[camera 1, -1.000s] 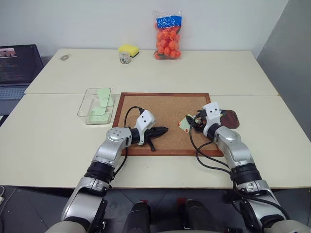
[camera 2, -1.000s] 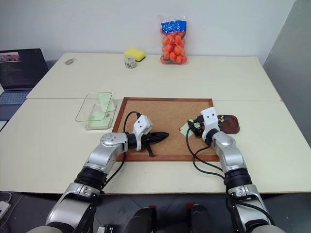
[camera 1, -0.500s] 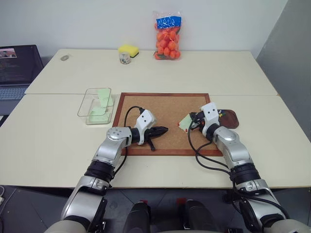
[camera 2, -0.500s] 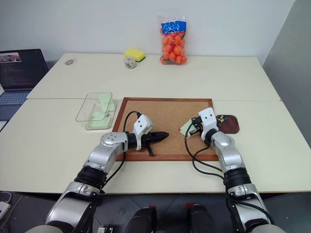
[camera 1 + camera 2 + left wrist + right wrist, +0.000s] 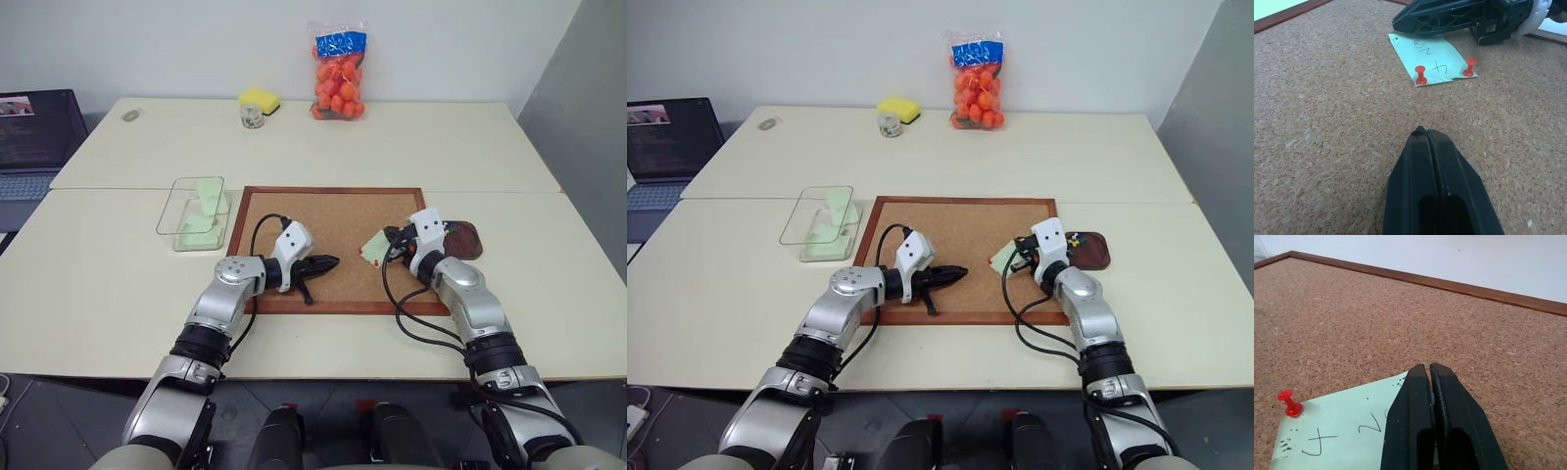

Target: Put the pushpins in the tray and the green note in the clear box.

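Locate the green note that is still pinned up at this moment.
The green note lies on the right part of the cork board, held by two red pushpins, with the right tool at its edge.

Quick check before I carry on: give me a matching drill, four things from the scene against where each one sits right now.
Things:
1. green note
2. tray
3. clear box
4. yellow sponge

Places:
A. on the table off the cork board's left edge
B. at the table's far edge, beside the bag of orange balls
C. pinned on the cork board by two red pushpins
D. on the table off the cork board's right edge

Pairs: 1-C, 2-D, 3-A, 4-B
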